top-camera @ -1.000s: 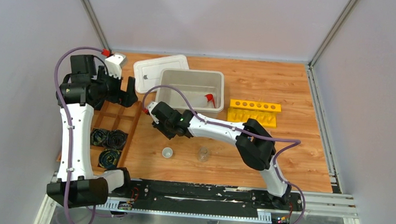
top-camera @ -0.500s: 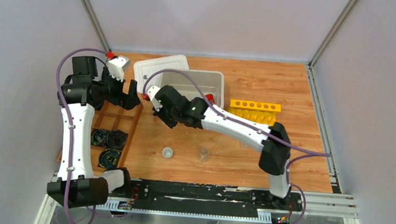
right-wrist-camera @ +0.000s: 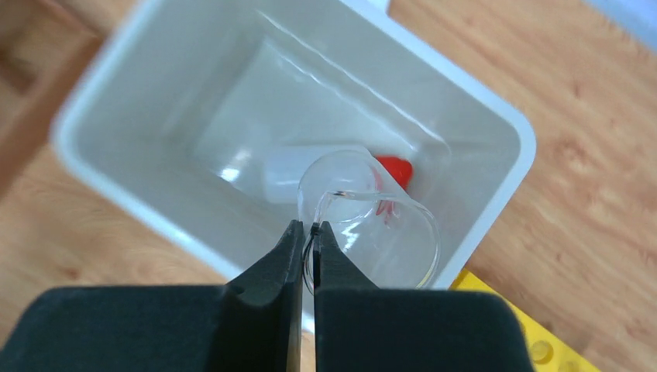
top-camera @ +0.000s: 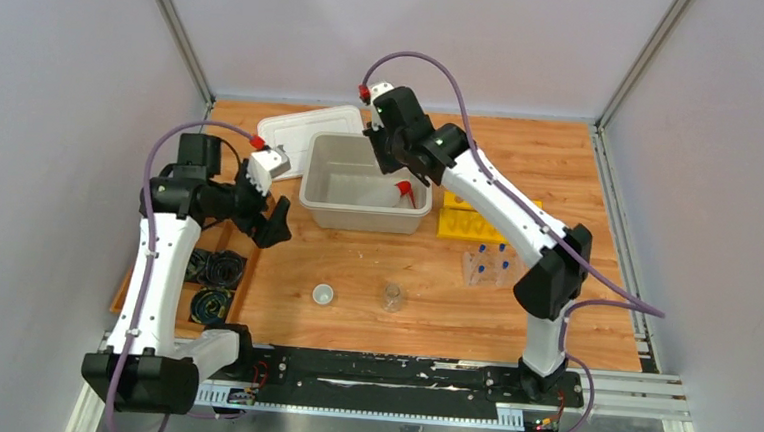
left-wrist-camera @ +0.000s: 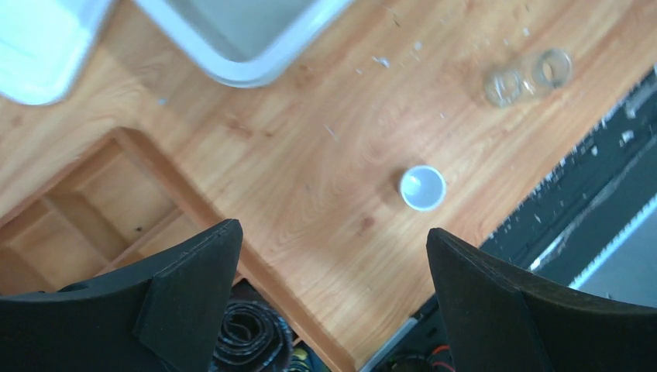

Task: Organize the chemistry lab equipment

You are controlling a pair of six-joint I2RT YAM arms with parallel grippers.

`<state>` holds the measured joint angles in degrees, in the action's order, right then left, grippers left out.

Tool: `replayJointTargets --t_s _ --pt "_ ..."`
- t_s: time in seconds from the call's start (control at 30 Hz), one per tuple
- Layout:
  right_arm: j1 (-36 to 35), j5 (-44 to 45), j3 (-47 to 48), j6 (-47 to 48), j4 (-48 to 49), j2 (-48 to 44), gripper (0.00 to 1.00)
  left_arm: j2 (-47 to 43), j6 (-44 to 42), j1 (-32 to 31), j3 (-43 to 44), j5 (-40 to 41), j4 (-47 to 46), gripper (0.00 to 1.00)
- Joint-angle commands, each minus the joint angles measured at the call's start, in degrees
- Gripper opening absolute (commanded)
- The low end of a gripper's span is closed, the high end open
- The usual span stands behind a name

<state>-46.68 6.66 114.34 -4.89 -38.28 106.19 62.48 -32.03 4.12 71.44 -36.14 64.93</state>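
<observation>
Now your right end effector [right-wrist-camera: 307,232], clamped on the rim of the glass beaker [right-wrist-camera: 387,248], has swung above the bin [right-wrist-camera: 507,124] (release likely next); left end effector [left-wrist-camera: 329,240] stands apart.

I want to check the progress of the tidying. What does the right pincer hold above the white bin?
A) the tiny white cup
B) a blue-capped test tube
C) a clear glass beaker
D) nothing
C: in the right wrist view, the right pincer is shut on the thin rim of a clear glass beaker, which hangs over the white bin.
</observation>
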Motion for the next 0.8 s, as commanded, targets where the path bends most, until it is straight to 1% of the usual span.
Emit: replayJointTargets --t_s 0.0,0.03,0.07,0.23,0.37,0.53,0.7,0.77 --pt "2.3 1.9 0.5 -3.3 -6.0 4.9 0.0 -1.4 -5.7 -3.5 -4.6 2.1 1.2 0.95" --pt "2.5 2.1 0.8 -3.3 -6.3 6.0 0.0 -1.3 -6.8 -3.5 -5.6 2.1 1.2 0.95" --pt "2.6 2.4 1.0 -3.4 -6.5 7.0 0.0 -1.4 -7.7 -5.3 -6.7 2.4 1.2 0.96" --pt "2.8 3.6 1.9 -3.8 -7.6 11.7 0.0 -0.9 -12.4 -8.8 -11.5 4.9 1.1 0.99" --pt "3.0 4.5 1.2 -4.7 -7.5 14.0 0.0 0.2 -14.6 -10.3 -13.4 5.5 0.7 1.0" --pt "3.8 3.6 0.8 -6.1 -7.5 16.9 0.0 2.6 -14.1 -12.6 -14.3 6.5 -1.4 1.0" --pt "4.4 1.9 1.1 -6.8 -7.7 19.1 0.0 4.4 -9.3 -17.8 -16.7 10.1 -7.8 1.0" --pt "4.5 1.5 1.4 -7.0 -8.1 19.7 0.0 5.3 -8.7 -20.4 -18.0 12.4 -10.6 1.0"
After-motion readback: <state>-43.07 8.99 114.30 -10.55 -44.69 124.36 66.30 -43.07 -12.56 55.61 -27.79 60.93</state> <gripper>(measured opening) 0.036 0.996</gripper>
